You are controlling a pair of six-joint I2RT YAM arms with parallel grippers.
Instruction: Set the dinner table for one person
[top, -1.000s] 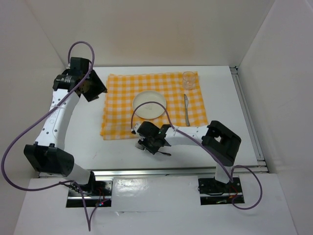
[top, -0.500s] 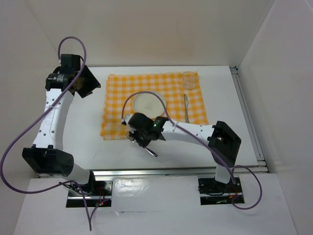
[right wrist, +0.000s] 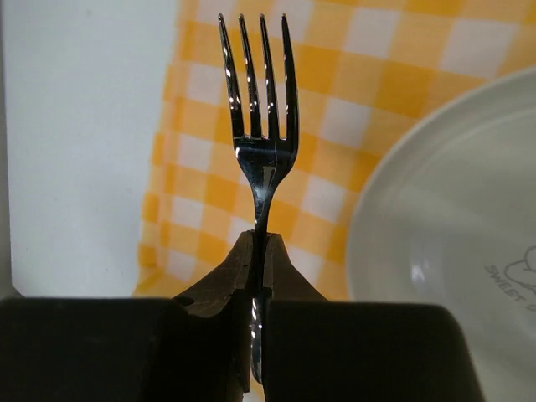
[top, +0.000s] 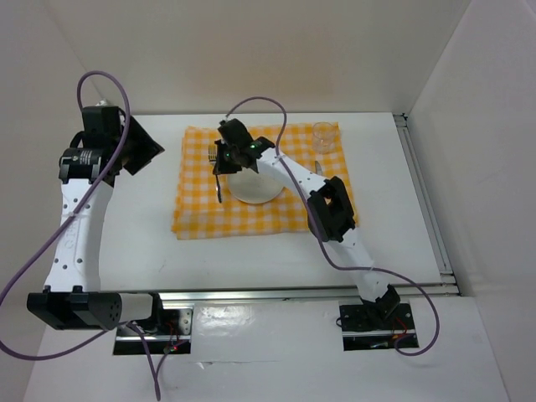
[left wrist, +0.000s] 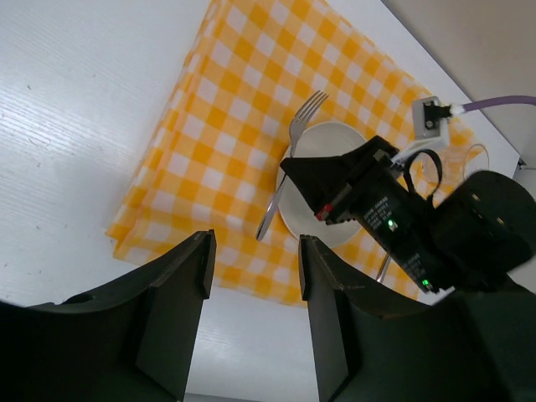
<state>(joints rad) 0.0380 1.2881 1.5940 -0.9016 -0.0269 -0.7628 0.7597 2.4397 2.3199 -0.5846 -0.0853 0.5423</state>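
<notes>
Far left, above bare white counter [top: 394, 209]: left gripper [left wrist: 254, 251], jaws spread apart. Nearer centre, over yellow checked cloth [top: 201, 209] on that counter: right gripper [right wrist: 261, 243], pinches fork [right wrist: 260, 151] by its handle, tines pointing ahead, just beside white plate [top: 251, 191]. Further right, at cloth's far corner: clear glass [top: 324, 136].

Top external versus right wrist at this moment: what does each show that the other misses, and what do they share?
Only top external: the glass, the left tool beside the checked cloth, both arms whole. Only right wrist: lettering on the plate, the separate tines of the fork, the right tool pinching its handle. Both: fork, plate, checked cloth, white table.
</notes>
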